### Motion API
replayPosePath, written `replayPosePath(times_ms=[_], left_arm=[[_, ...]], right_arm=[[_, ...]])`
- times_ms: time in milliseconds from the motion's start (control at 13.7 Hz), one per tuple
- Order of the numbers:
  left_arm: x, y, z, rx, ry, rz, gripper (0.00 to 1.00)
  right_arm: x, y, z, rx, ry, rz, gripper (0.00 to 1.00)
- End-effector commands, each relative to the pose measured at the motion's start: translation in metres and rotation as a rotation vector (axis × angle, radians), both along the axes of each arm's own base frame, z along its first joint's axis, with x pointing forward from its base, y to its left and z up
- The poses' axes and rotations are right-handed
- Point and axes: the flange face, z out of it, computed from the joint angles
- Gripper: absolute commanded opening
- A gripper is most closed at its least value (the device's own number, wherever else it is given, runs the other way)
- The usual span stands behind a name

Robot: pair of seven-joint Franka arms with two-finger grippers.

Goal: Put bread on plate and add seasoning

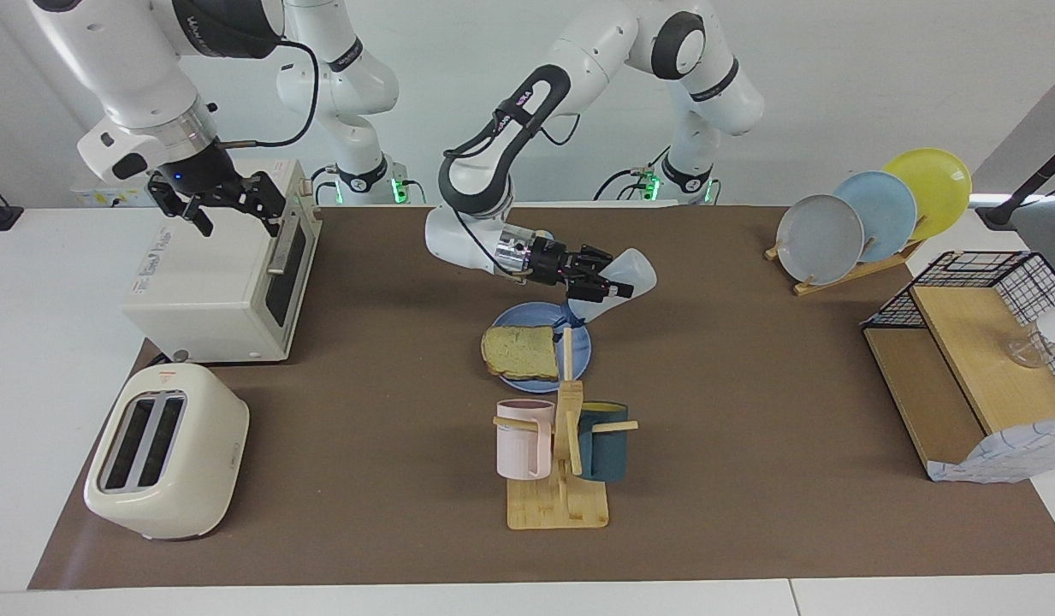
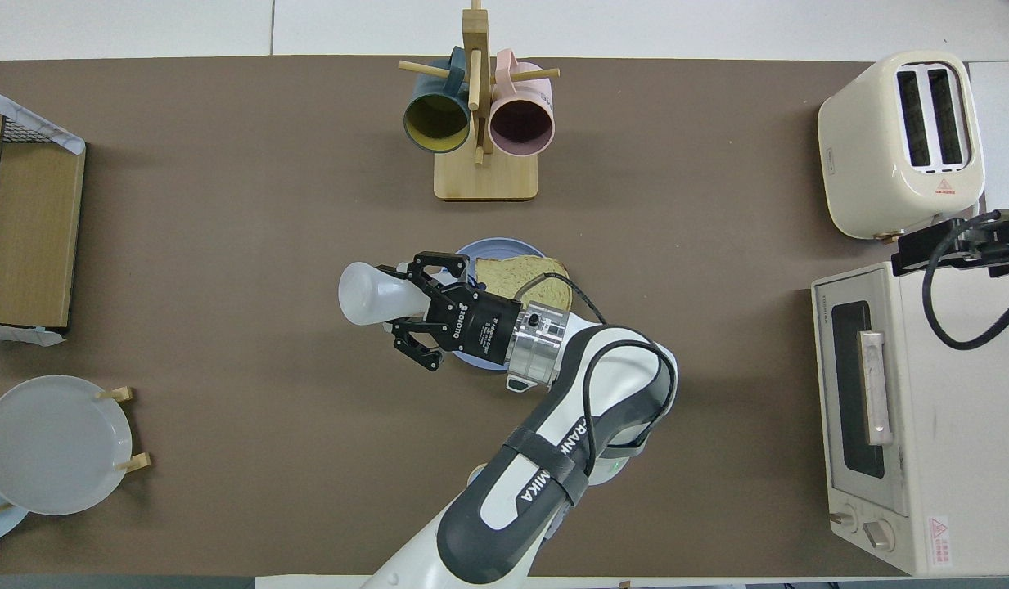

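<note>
1. A brown mat (image 1: 749,479) covers a white table (image 1: 31,342); a plain white wall runs along the robots' end of the room.
2. One blue plate (image 1: 581,346) lies mid-mat, and one slice of bread (image 1: 520,352) lies flat on it, hanging over the rim toward the right arm's end.
3. One seasoning bottle (image 1: 625,278) is tipped cap-down over the plate's edge, at about one o'clock from the bread in the facing view.
4. The left gripper (image 1: 602,287) pinches the bottle around its middle, fingers pressed onto it.
5. The right gripper (image 1: 223,198) waits over the toaster oven (image 1: 210,291) with its fingers spread, holding nothing.
6. One mug tree (image 1: 561,462) stands at six o'clock from the plate in the facing view, carrying two mugs: one pink (image 1: 523,441), one dark teal (image 1: 604,445).
7. One cream toaster (image 1: 163,449) with two slots sits farther from the robots than the oven.
8. One wooden rack holds three upright plates: grey (image 1: 820,238), pale blue (image 1: 882,210), yellow (image 1: 933,184).
9. One wire-and-wood shelf (image 1: 963,368) stands at the left arm's end.
</note>
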Motion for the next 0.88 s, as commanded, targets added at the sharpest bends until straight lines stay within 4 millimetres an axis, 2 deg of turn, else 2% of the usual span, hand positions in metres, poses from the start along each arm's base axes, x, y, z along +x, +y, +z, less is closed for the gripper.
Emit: replayPosePath(times_ms=[0,439,585,732,805], left_arm=[[0.009,-0.004,-0.004,-0.003,-0.002,-0.040,0.00],[0.058,0.036,-0.016,0.031,-0.014,-0.061,0.00],[0.056,0.034,-0.016,0.030,-0.011,-0.066,0.00],[0.037,0.018,-0.020,0.030,0.000,-0.083,0.00],[0.021,0.006,-0.024,0.028,0.016,-0.103,0.00]], right_arm=[[-0.006,-0.006,0.000,0.013,0.000,-0.003,1.00],[-0.006,-0.006,0.000,0.013,0.000,-0.003,1.00],[-0.006,-0.006,0.000,0.013,0.000,-0.003,1.00],[-0.006,-0.005,0.000,0.013,0.000,-0.001,1.00],[-0.006,-0.005,0.000,0.013,0.000,-0.001,1.00]])
